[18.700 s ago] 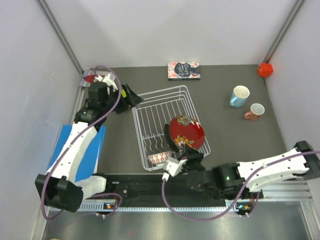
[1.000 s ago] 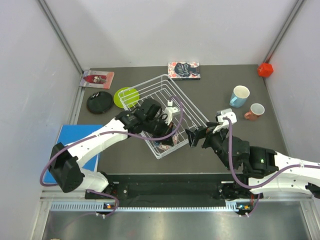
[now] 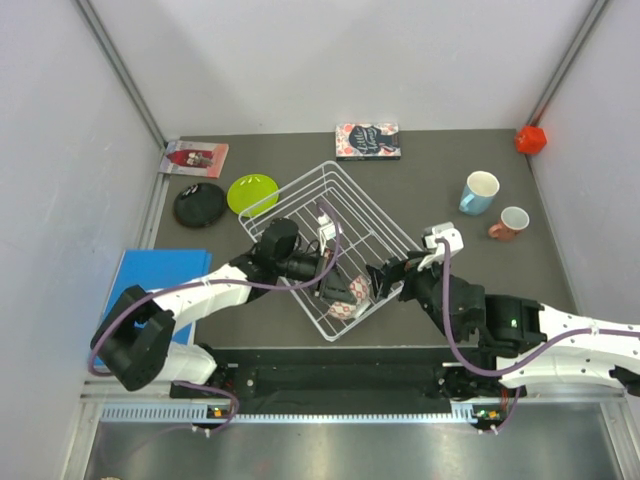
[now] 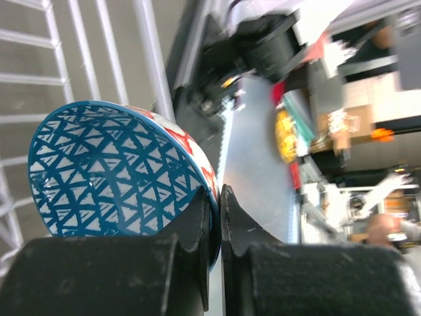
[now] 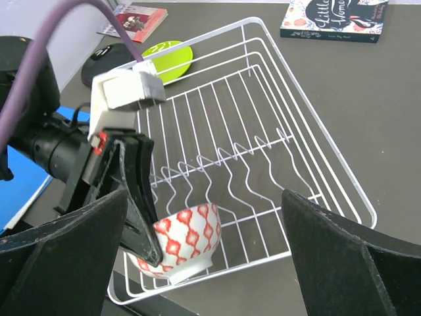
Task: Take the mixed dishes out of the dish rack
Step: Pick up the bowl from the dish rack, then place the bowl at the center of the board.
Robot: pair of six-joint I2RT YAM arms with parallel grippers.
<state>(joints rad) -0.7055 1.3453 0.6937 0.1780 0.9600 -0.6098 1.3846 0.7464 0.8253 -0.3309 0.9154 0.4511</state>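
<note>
Pinching the patterned bowl (image 4: 112, 171) by its rim in the left gripper (image 4: 220, 197), its body left of those jaws, and straight ahead of the wide-spread right gripper (image 3: 385, 278).

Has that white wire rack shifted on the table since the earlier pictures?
Yes. The dish rack has twisted counterclockwise in the top view, so one corner now points toward the book at the table's far edge.

A dark book (image 5: 334, 18) with a flowered edge carries white script lettering. It reads "Little" above a second word beginning "Wome", and the top of the lettering is cut off by the picture's edge. From overhead the same cover is too small to read. A red book (image 5: 135, 18) shows no legible words.
</note>
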